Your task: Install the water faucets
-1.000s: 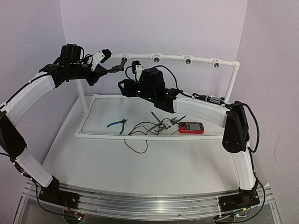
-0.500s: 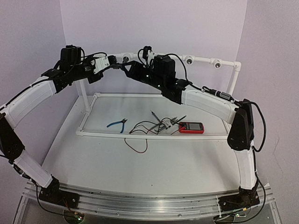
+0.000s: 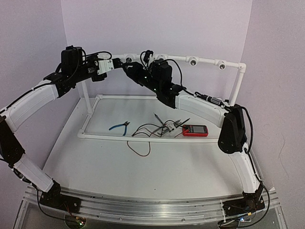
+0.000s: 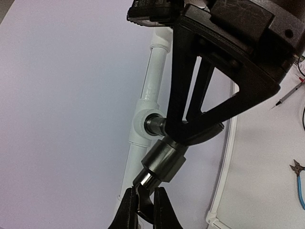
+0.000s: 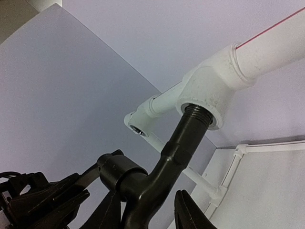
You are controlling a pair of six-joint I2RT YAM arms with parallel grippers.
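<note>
The tap (image 5: 183, 138) sits between the two grippers, up at the second socket (image 5: 209, 81) from the left on the white pipe rail (image 3: 205, 59). Its threaded end is just inside that socket, straight ahead of the right gripper (image 5: 148, 202), with a few threads showing outside the rim. The right gripper's fingers stand one on each side of the tap's body, just behind the threaded neck. A sliver of gap shows at one finger (image 5: 189, 212), and whether they squeeze the tap cannot be told.

The left gripper (image 4: 145, 194) is clenched on a thin dark part at the tap's other end, its two fingers nearly touching. The tap's thick grey collar is just beyond its fingertips, and the socket is further on past that. The two grippers come close together at the tap.

Along the rail, away past the right gripper's wrist, more sockets (image 3: 192, 61) face forward. Well below both grippers, on the table (image 3: 167, 167), lie blue-handled pliers (image 3: 120, 127), a tangle of wires (image 3: 145, 131) and a red meter (image 3: 194, 130)
</note>
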